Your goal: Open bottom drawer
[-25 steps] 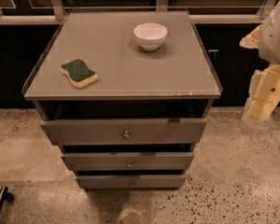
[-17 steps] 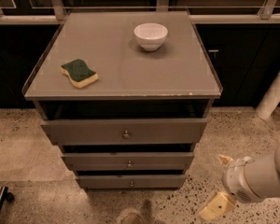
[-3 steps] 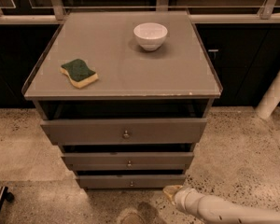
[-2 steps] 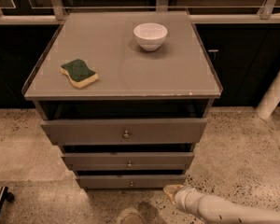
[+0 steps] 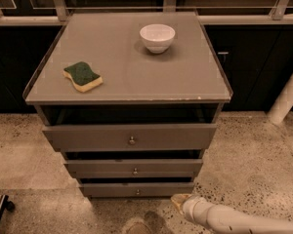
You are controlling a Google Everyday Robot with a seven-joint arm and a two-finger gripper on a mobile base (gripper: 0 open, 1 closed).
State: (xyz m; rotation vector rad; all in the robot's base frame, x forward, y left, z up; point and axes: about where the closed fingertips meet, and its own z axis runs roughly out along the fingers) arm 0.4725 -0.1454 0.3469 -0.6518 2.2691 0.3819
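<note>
While the gripper point(image 5: 179, 202) sits just below-right of the bottom drawer point(image 5: 112, 189), its knob point(image 5: 137, 192) up-left, I cannot tell its openness.

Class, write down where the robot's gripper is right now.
In the camera view the gripper is low and right of centre, near the floor, just below the right end of the bottom drawer.

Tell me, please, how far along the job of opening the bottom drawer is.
The approach looks done: the gripper is down near the floor, by the right end of the bottom drawer. In hand: lining up with its knob, which it is not touching. Left: grasp the knob and pull the drawer out.
</note>
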